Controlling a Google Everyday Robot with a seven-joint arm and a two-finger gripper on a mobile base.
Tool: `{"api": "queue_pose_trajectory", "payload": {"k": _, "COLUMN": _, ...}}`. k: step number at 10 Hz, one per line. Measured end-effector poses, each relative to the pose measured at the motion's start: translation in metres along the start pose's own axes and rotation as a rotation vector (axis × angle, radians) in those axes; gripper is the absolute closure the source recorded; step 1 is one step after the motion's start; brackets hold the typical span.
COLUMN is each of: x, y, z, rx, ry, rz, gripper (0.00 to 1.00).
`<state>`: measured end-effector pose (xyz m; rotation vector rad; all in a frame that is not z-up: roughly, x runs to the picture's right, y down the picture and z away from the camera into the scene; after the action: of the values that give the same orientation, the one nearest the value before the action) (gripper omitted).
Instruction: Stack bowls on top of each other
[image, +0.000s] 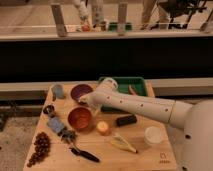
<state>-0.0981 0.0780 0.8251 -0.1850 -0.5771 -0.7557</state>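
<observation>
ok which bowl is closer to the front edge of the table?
The orange-brown bowl; the purple bowl sits behind it, nearer the back edge of the table. The gripper hangs between the two, by the purple bowl's rim.

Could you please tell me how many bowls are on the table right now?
2. The purple bowl sits back left; the orange-red bowl lies just in front of it. The gripper is by the purple bowl's near rim. None looks hidden.
</observation>
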Motion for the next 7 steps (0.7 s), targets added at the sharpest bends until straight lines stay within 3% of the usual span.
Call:
{"api": "queue_pose_trajectory", "payload": {"k": 2, "x": -0.006, "y": -0.005, "z": -0.022, "rx": -0.068, "ry": -0.076, "rz": -0.225, "gripper": 0.20}}
{"api": "queue_pose_trajectory", "payload": {"k": 3, "x": -0.009, "y": -0.005, "z": -0.024, "rx": -0.104, "ry": -0.093, "rz": -0.294, "gripper": 0.20}}
{"api": "queue_pose_trajectory", "payload": {"k": 4, "x": -0.009, "y": -0.001, "z": -0.024, "rx": -0.175, "ry": -0.077, "rz": -0.357, "gripper": 0.20}}
{"api": "queue_pose_trajectory", "payload": {"k": 5, "x": -0.011, "y": 0.007, "z": -0.019, "rx": -0.225, "ry": -0.070, "rz": -0.373, "gripper": 0.20}}
{"api": "queue_pose_trajectory", "payload": {"k": 7, "x": -0.012, "y": 0.035, "z": -0.003, "rx": -0.267, "ry": -0.074, "rz": -0.377, "gripper": 0.20}}
